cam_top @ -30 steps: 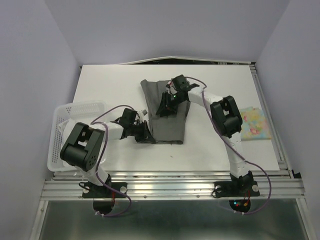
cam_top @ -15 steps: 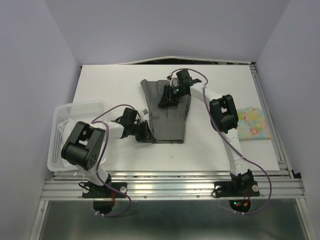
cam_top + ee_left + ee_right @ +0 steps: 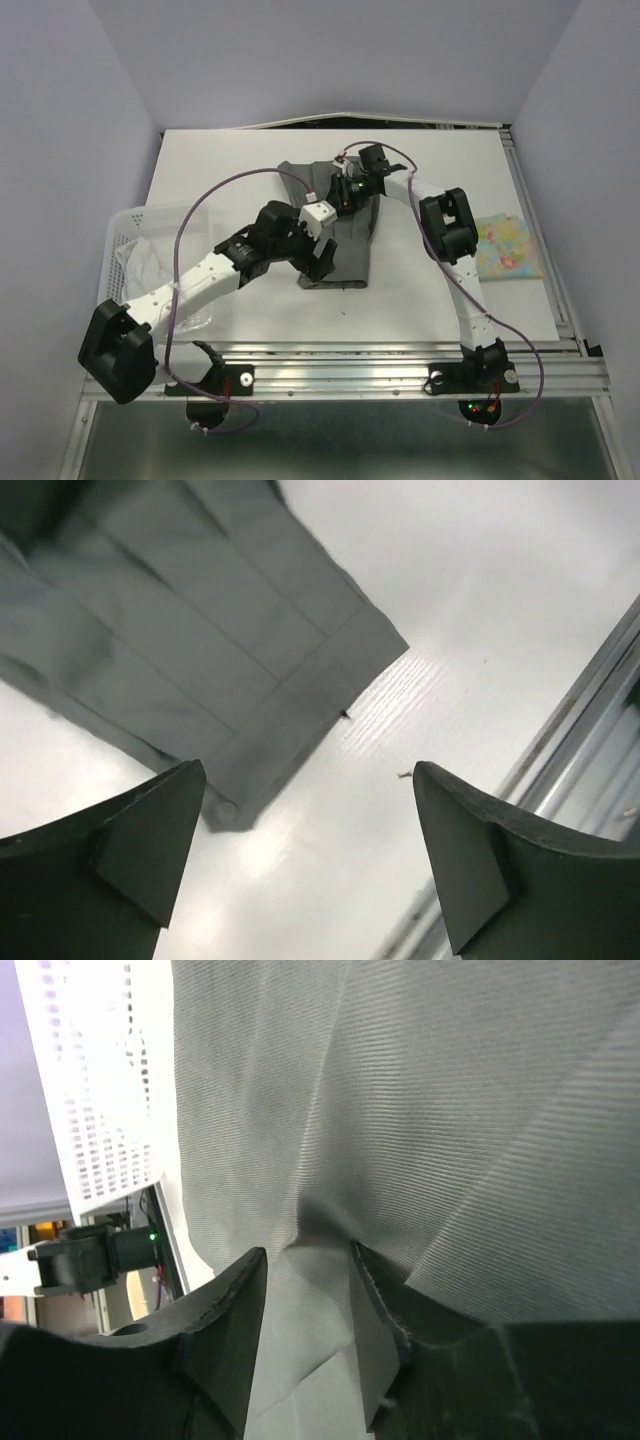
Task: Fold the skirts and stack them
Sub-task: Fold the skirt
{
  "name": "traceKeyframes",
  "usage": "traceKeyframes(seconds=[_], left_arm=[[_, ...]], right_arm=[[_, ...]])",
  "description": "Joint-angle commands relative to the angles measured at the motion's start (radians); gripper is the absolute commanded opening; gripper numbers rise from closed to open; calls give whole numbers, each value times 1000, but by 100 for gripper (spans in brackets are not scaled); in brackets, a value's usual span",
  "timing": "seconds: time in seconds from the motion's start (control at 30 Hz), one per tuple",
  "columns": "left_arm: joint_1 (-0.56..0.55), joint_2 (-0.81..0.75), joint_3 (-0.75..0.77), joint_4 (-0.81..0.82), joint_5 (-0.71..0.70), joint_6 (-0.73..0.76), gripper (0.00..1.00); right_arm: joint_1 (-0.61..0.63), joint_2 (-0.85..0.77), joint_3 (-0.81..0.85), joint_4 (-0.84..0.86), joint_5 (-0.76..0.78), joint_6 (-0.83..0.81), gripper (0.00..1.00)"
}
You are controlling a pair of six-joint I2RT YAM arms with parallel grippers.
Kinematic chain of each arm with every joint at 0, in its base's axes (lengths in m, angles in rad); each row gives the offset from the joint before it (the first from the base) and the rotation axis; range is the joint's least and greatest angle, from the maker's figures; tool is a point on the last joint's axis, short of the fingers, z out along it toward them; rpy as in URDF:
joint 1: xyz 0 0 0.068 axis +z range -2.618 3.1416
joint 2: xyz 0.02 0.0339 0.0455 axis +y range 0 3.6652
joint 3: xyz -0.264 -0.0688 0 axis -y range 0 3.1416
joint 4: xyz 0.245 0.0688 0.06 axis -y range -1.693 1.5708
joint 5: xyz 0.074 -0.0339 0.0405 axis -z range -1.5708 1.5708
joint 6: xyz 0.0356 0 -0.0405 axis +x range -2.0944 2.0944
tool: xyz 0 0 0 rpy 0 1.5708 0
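The floral skirt [image 3: 510, 247] lies folded at the right edge; the grey skirt [image 3: 345, 250] sits mid-table, half folded, right gripper [image 3: 310, 1260] partly open over it, left gripper [image 3: 305, 810] gaping over its hem. The white skirt [image 3: 150, 265] waits in the basket [image 3: 165, 210]; stacking remains.

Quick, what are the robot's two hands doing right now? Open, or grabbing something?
Left gripper: open, holding nothing.
Right gripper: partly open, holding nothing.

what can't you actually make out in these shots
Top view: grey skirt, mostly covered by left arm and right arm.
Top view: floral skirt left edge, behind right arm.
Top view: white skirt in basket, too small to read.
Left wrist: grey skirt cut off at top edge.
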Motion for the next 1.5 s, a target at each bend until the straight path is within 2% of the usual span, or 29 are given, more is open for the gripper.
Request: traceKeyframes(seconds=[0.0, 0.03, 0.2, 0.23, 0.4, 0.5, 0.63, 0.9, 1.03, 1.23, 1.43, 1.47], left_arm=[[-136, -49, 12, -80, -218, 436, 99], [-186, -46, 3, -67, -295, 532, 99], [-314, -51, -51, -23, -413, 774, 99], [-334, -55, -90, 14, -455, 803, 99], [-418, -6, -161, 36, -472, 976, 99], [-425, 34, -174, 62, -478, 1013, 98], [-426, 122, -209, 178, -513, 1072, 98], [-423, 287, -218, 345, -541, 1106, 97], [-403, 380, -198, 430, -564, 1104, 90], [-397, 338, -207, 468, -559, 1093, 79], [-402, 267, -227, 393, -533, 1086, 56], [-403, 261, -224, 370, -526, 1072, 46]], right_arm=[[10, -52, -78, -53, 108, -47, 52], [10, -98, -80, -63, 107, -40, 57], [10, -232, -115, -109, 113, -21, 59], [10, -247, -138, -132, 98, -26, 58], [61, -281, -213, -272, 50, -141, 49], [90, -280, -285, -299, 48, -170, 45], [102, -248, -366, -282, 77, -187, 40], [102, -105, -405, -254, 168, -202, 35], [102, -62, -402, -250, 157, -190, 34], [102, -47, -377, -251, 147, -181, 34], [102, -60, -353, -253, 140, -173, 34], [102, -68, -347, -253, 140, -172, 34]])
